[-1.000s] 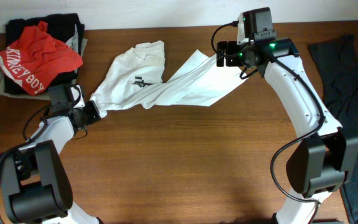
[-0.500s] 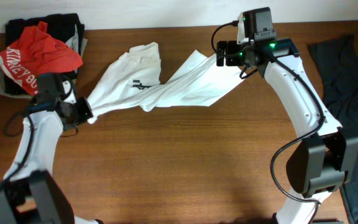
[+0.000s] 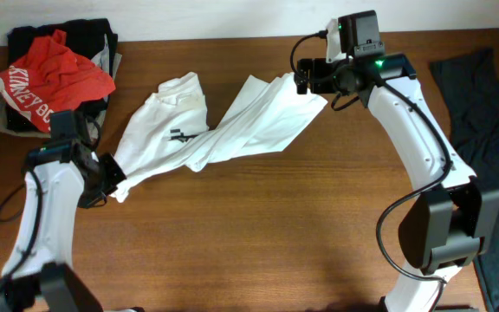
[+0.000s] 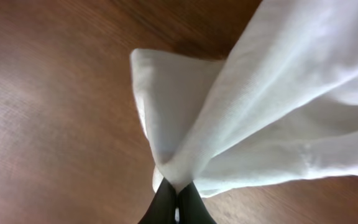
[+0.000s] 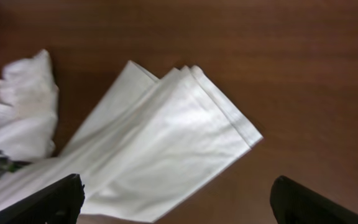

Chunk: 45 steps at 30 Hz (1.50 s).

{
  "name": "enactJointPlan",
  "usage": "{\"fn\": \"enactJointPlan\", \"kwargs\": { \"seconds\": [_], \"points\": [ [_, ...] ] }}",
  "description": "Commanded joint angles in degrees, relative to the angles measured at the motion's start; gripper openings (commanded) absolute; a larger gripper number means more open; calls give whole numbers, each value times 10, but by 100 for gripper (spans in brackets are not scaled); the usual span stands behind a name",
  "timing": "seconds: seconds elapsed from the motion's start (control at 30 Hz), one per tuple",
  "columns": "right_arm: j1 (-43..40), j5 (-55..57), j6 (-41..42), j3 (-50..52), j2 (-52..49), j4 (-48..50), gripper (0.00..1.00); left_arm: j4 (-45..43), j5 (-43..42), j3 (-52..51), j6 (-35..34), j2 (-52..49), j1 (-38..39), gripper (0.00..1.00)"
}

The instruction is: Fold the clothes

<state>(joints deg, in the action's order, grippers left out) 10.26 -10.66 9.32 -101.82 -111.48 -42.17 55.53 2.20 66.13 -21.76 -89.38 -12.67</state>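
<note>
Now the white T-shirt [image 3: 232, 130] lies stretched as a twisted band across the wooden table [image 3: 275, 234]. Left gripper [image 4: 176, 200]: jaws closed on a bunched corner; it sits nearer the robot than half a second ago and has dragged the cloth leftward. Right gripper [image 5: 176, 193]: jaws spread wide, holding nothing; the hem that reached up to it now rests flat beneath. Judgement: the pull leaves the garment twisted, so flattening must precede any fold. A red shirt [image 3: 55, 78] tops the pile behind.
</note>
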Motion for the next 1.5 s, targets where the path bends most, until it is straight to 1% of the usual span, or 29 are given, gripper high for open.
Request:
{"fn": "enactJointPlan", "kwargs": {
  "seconds": [0.0,0.17,0.27,0.47,0.53,0.63,0.73,0.83,1.1,1.17,1.23,1.27,1.37,1.43,1.47],
  "points": [
    [18,-57,6,4,-15,53,99,11,4,4,-25,58,0,0],
    [57,-24,-9,4,-33,177,99,16,-43,2,-25,58,3,1],
    [83,11,10,3,-60,223,99,16,-48,2,-24,58,3,0],
    [99,93,34,3,-113,252,100,16,-48,2,-25,58,3,0],
    [99,124,50,3,-135,265,97,15,-48,2,-25,58,3,1],
    [96,159,49,3,-165,289,94,7,-48,0,-25,58,3,0],
    [90,159,54,3,-193,305,94,-2,-48,-9,-25,57,3,1],
    [84,158,64,3,-214,306,88,-17,-48,-22,-25,57,3,1],
    [73,172,64,3,-248,316,86,-41,-50,-36,-33,57,3,1],
    [72,172,67,3,-252,320,81,-43,-50,-36,-38,57,3,1],
    [72,172,74,3,-256,322,73,-46,-50,-36,-38,57,3,1],
    [72,172,77,3,-256,323,71,-47,-50,-36,-38,57,3,1],
    [72,172,77,3,-259,327,70,-52,-50,-36,-38,57,3,0],
    [72,172,77,3,-259,330,62,-54,-50,-36,-38,57,3,1],
    [72,172,77,3,-259,330,55,-54,-50,-36,-38,57,3,1]
  ]
}}
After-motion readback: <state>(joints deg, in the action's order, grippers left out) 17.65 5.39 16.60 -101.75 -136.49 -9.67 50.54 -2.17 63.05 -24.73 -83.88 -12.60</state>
